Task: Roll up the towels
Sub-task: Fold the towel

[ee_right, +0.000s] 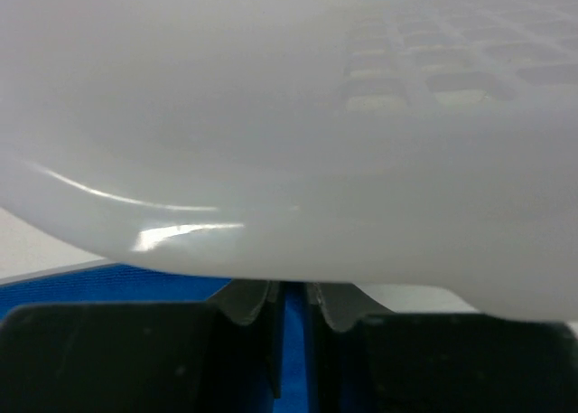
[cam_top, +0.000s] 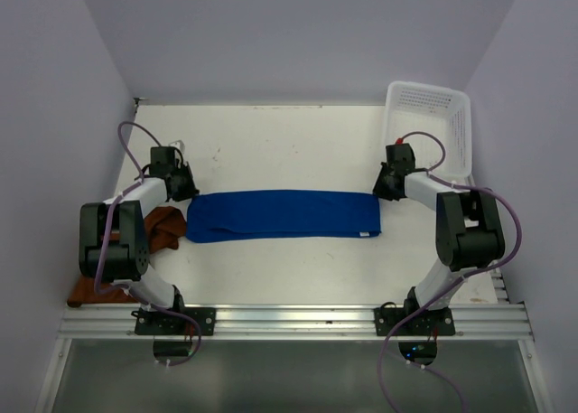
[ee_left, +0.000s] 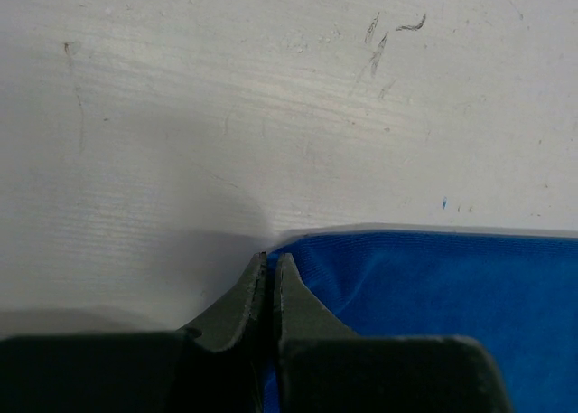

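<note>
The blue towel (cam_top: pixel 280 214) lies flat as a long band across the table (cam_top: pixel 271 142). My left gripper (cam_top: pixel 185 185) sits at its far left corner. In the left wrist view that gripper (ee_left: pixel 271 258) is shut, pinching the edge of the blue towel (ee_left: pixel 433 305). My right gripper (cam_top: pixel 386 185) is at the far right corner. In the right wrist view it (ee_right: pixel 296 291) is nearly closed, with the blue towel (ee_right: pixel 90 286) filling the thin gap; its fingertips are partly hidden by the basket wall. The rust-brown towel (cam_top: pixel 163 228) lies crumpled under the left arm.
The white perforated basket (cam_top: pixel 433 115) stands at the back right corner, close beside the right gripper. Its wall (ee_right: pixel 289 115) fills most of the right wrist view. A metal rail (cam_top: pixel 289 321) runs along the near edge, and walls close in both sides.
</note>
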You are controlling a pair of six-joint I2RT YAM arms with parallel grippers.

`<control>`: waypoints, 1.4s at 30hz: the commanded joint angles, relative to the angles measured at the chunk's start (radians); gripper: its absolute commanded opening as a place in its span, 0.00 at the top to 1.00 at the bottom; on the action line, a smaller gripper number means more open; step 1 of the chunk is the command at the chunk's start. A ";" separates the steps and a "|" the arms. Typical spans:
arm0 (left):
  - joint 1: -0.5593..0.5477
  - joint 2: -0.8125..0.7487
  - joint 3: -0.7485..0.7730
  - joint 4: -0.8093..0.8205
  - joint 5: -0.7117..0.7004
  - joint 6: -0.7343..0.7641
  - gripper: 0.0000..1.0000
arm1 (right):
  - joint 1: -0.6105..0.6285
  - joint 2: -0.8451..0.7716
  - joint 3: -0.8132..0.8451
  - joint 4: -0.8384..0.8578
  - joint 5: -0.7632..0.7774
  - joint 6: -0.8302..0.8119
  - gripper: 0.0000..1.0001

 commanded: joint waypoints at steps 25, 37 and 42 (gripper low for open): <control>0.011 -0.284 -0.015 0.116 -0.026 0.012 1.00 | 0.003 -0.358 0.065 -0.141 0.089 -0.041 1.00; 0.011 -0.344 -0.015 0.127 -0.018 0.014 1.00 | -0.003 -0.425 0.114 -0.204 0.078 -0.036 1.00; 0.011 -0.372 -0.013 0.113 -0.014 0.008 1.00 | -0.003 -0.468 0.116 -0.234 0.077 -0.032 1.00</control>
